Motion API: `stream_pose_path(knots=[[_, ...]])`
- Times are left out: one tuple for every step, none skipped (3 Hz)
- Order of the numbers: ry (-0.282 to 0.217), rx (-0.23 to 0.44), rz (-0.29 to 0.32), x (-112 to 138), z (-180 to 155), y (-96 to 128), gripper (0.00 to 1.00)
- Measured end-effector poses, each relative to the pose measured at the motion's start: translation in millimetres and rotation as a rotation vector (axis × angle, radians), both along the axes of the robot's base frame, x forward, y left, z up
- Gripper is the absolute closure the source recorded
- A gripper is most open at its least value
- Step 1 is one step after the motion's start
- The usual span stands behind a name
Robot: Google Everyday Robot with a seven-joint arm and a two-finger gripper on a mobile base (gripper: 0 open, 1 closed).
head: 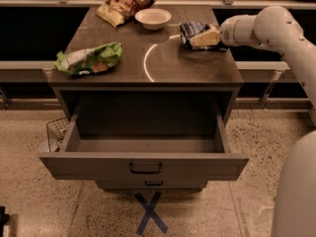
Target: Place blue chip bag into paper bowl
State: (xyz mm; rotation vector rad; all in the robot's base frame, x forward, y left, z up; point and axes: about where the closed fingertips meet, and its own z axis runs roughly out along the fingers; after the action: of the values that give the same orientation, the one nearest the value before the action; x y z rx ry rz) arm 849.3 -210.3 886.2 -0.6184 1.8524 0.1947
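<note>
The blue chip bag (189, 29) lies on the right side of the dark cabinet top (163, 63), wrinkled and glossy. My gripper (198, 39) reaches in from the right on the white arm (266, 26) and lies over the bag's right half, touching it. The paper bowl (153, 18) stands empty at the back middle of the top, a short way left of the bag and gripper.
A green bag (89, 58) lies at the front left of the top. A tan-and-brown bag (127, 1) lies at the back, left of the bowl. The cabinet's top drawer (145, 144) is pulled open. A wire basket (54, 131) stands on the floor at left.
</note>
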Motion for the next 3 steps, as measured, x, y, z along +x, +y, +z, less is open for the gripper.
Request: stream_pose_path(knots=[[0.026,-0.02,0.035,6,-16,14,0.23],[0.058,-0.02,0.053,14,-25,21,0.47],[0.05,-0.017,0.09,21,-18,39,0.69]])
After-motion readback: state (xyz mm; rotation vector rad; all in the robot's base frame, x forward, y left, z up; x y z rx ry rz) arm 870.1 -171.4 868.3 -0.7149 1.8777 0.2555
